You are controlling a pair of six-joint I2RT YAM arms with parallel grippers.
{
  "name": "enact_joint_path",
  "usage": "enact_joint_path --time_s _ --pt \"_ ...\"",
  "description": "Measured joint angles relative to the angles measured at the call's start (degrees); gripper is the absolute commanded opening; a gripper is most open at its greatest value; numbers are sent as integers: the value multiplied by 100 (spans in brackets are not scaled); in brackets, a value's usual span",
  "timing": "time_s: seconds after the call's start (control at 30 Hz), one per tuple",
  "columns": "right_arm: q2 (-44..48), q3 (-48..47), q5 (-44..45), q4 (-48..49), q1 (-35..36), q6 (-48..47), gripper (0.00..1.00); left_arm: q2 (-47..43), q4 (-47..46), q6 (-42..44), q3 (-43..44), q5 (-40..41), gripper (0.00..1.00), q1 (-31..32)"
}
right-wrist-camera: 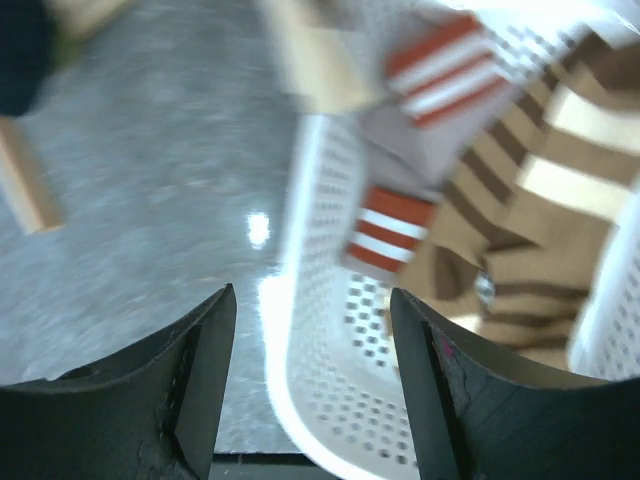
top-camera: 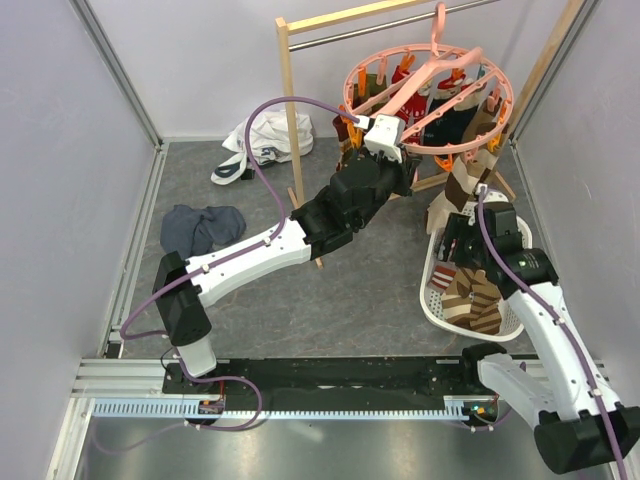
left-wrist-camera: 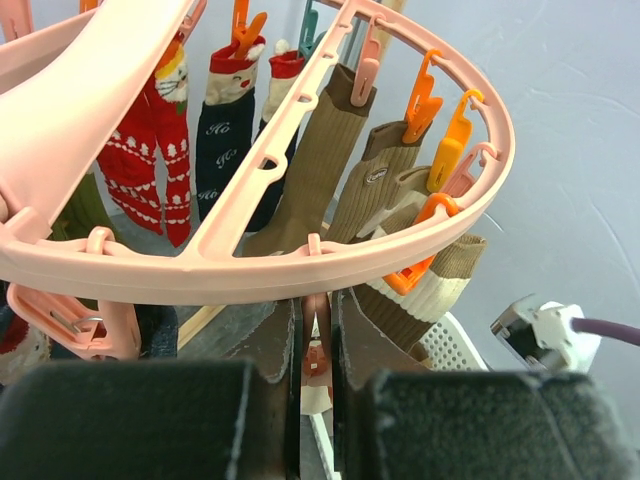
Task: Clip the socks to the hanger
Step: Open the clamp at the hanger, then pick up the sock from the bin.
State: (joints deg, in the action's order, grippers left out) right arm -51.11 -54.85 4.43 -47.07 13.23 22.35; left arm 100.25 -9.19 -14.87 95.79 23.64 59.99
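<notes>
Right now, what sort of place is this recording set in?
Probably a lab test cell staged for laundry drying: grey walls box in a table with two robot arms, a wooden rail carries a round pink hanger of socks, and a white basket holds more.

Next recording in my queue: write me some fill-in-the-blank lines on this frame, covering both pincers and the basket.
1. The left pincer is ___ on a clip under the hanger's ring.
2. The right pincer stands ___ above the basket.
3. Striped socks lie in the ___ basket.
4. The blue-grey cloth lies on the ___ arm's side.
Missing words: shut, open, white, left.
</notes>
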Motion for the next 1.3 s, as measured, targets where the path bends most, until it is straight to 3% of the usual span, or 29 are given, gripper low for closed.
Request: enact_joint_path --time_s 0.2,0.43,0.5,0.73,0.97,1.23,1.3 --pt "-354 660 -33 52 -1084 59 62 0 -42 0 -59 -20 2 -46" --pt "-896 1217 -151 1303 -1692 350 49 0 -85 0 -107 -24 2 -55" --pt "-1189 1231 -101 1788 -1777 413 44 0 -87 0 -127 -24 2 -68" --pt "-2470 1268 111 3320 -1836 675 43 0 -76 0 -138 -24 2 -114" --pt "-3641 1071 254 3786 -1860 710 41 0 -70 0 -138 -22 2 -116" --pt "-3947 870 254 4109 -1878 693 8 0 -28 0 -136 -24 2 -116" --pt "-3904 872 221 4094 -1878 702 3 0 -15 2 -133 -26 2 -116"
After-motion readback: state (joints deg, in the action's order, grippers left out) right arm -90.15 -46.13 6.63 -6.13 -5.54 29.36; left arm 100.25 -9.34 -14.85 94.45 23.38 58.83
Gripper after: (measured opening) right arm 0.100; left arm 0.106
